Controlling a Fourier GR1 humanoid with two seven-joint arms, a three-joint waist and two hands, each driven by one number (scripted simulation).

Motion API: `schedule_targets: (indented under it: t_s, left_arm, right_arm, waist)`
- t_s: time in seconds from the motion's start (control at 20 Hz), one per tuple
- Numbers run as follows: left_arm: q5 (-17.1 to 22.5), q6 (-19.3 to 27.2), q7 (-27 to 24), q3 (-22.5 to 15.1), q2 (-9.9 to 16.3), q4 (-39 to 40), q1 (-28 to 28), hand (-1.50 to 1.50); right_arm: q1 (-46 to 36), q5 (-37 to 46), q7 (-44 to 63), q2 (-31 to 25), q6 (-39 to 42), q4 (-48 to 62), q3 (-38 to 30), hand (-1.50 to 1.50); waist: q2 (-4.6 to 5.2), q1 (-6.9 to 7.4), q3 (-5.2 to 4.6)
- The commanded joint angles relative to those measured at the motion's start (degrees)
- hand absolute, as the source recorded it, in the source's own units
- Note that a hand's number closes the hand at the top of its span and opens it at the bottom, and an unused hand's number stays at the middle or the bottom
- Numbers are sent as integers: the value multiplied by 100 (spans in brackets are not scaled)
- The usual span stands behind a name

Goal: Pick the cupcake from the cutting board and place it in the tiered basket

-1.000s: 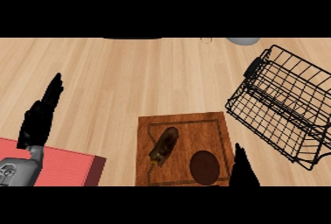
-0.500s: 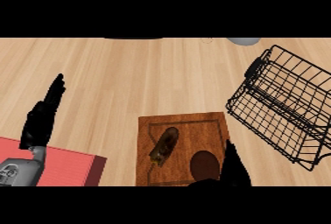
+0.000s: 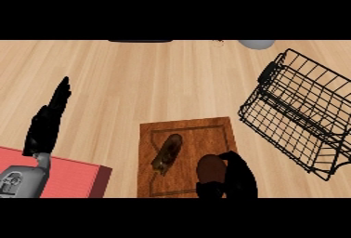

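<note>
On the cutting board (image 3: 198, 132), the right hand (image 3: 237, 179) seemingly curls round the cupcake (image 3: 211, 169).

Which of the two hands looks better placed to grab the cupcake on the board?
The right hand: it is curled beside the cupcake on the cutting board. The left hand rests open, far off at the view's left.

Left hand (image 3: 47, 122) is resting at the left side of the view, fingers straight and pointing up, grey forearm (image 3: 24, 179) coming in from the lower left corner. Right hand (image 3: 233, 179) is showing at the lower edge right of centre, fingers bending over to the left. Hands are sitting well apart.
</note>
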Motion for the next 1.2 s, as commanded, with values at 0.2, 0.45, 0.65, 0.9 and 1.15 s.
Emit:
schedule_targets:
  t_s: [0.2,0.45,0.65,0.9,1.15]
  left_arm:
    - [60,-180,-320,204,11,49,289,0]
    - [-203,-22,-222,25,-156,76,207,0]
    - [-144,-184,110,-30,-119,-24,-294,0]
    - [-128,-276,109,-83,-167,92,-350,0]
    - [-233,-90,79,-84,-235,40,-149,0]
  right_arm:
    - [-276,-136,1165,149,-451,-8,236,150]
    - [-1056,70,1466,152,-879,248,326,150]
    - [-2795,312,1291,153,-568,1493,-101,150]
    - [-4075,905,1025,154,-1172,2387,-559,150]
    - [-5007,2221,997,155,-1534,2742,-1077,150]
  waist:
    - [25,21,57]
    - [40,71,52]
    - [105,325,51]
    - [114,424,48]
    - [37,329,41]
